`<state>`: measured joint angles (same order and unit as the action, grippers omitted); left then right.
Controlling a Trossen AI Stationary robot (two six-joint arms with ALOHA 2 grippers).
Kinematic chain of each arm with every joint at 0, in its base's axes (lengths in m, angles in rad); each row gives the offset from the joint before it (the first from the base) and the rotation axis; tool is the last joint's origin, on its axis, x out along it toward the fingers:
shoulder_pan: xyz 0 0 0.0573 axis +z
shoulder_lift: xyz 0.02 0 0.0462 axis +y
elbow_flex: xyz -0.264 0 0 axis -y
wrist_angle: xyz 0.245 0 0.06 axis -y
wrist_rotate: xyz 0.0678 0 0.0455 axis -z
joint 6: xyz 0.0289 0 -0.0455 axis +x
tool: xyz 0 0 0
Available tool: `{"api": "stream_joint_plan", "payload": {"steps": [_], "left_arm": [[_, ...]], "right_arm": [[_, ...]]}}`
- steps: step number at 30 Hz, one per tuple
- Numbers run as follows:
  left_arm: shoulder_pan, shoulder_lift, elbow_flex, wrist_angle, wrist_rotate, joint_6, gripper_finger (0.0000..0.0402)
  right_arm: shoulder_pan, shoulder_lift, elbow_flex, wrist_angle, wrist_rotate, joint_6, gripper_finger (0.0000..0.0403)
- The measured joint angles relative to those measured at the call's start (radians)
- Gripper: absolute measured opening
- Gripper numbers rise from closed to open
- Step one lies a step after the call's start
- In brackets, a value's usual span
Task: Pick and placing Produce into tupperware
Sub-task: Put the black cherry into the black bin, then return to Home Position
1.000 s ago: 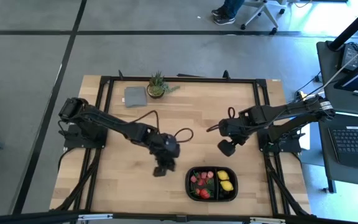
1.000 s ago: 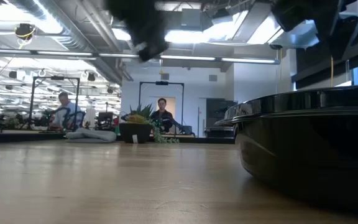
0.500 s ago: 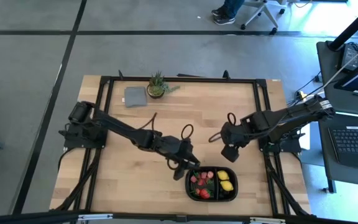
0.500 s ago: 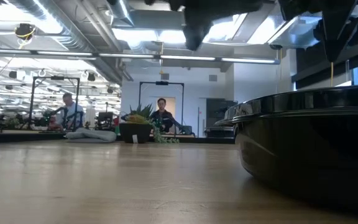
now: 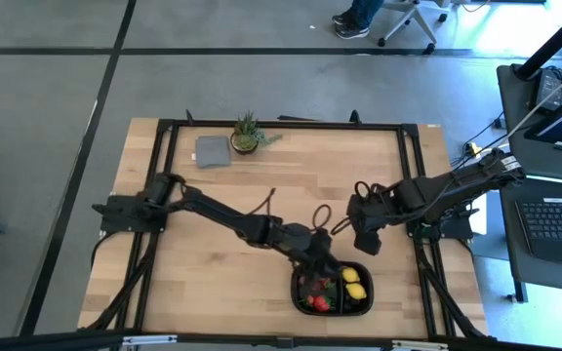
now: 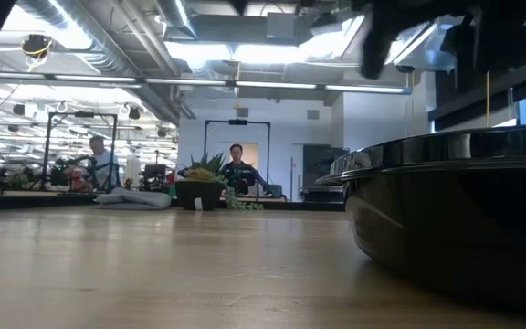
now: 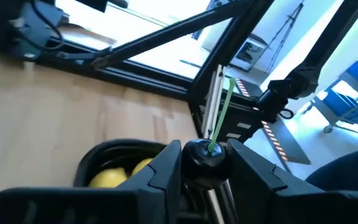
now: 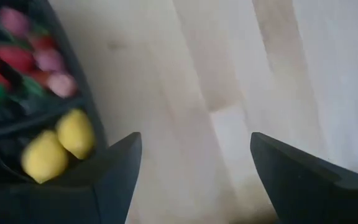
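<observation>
A wooden bench is seen from above, with two dark robot arms reaching in from either side. Near the front edge, right of centre, sits a black oval-cornered tray, its long axis running left to right across the bench. Inside it, red strawberries and pink bits fill the left part, and two yellow lemons lie side by side in the right part.

The left arm stretches diagonally across the bench, and its pincer hangs over the tray's left half. In the left wrist view the two fingers are closed narrowly on a dark cherry, whose green stem stands up and away from the fingers, slightly tilted.

The right pincer waits just beyond the tray's far right corner, above bare wood, its fingers spread wide and holding nothing.

At the far edge of the bench stand a small green potted plant and, just to its left, a flat grey cloth.
</observation>
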<state>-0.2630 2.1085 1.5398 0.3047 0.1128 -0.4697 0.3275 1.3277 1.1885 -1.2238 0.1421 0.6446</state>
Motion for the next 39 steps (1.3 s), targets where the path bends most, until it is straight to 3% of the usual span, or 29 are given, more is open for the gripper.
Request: {"api": "stream_joint_plan", "payload": {"steps": [5, 11, 16, 24, 32, 39], "left_arm": [[0.000, 0.103, 0.152, -0.065, 0.005, 0.008, 0.0111], [0.001, 0.220, 0.254, -0.086, 0.001, 0.008, 0.0110], [-0.002, 0.278, 0.263, -0.090, 0.001, -0.046, 0.0105], [-0.002, 0.283, 0.263, -0.084, 0.001, -0.069, 0.0149], [-0.001, 0.283, 0.263, -0.087, 0.003, -0.060, 0.0167], [0.038, 0.240, 0.263, -0.191, 0.201, -0.080, 0.0161]], "right_arm": [[-0.016, 0.000, 0.000, -0.148, 0.000, -0.009, 0.0303], [-0.019, 0.000, 0.000, -0.175, -0.002, 0.004, 0.0303], [-0.019, 0.000, 0.000, -0.175, -0.002, 0.004, 0.0303], [-0.019, 0.000, 0.000, -0.173, -0.004, 0.003, 0.0303], [-0.019, 0.000, 0.000, -0.173, -0.003, 0.004, 0.0303], [-0.019, 0.000, 0.000, -0.173, -0.003, 0.003, 0.0303]]}}
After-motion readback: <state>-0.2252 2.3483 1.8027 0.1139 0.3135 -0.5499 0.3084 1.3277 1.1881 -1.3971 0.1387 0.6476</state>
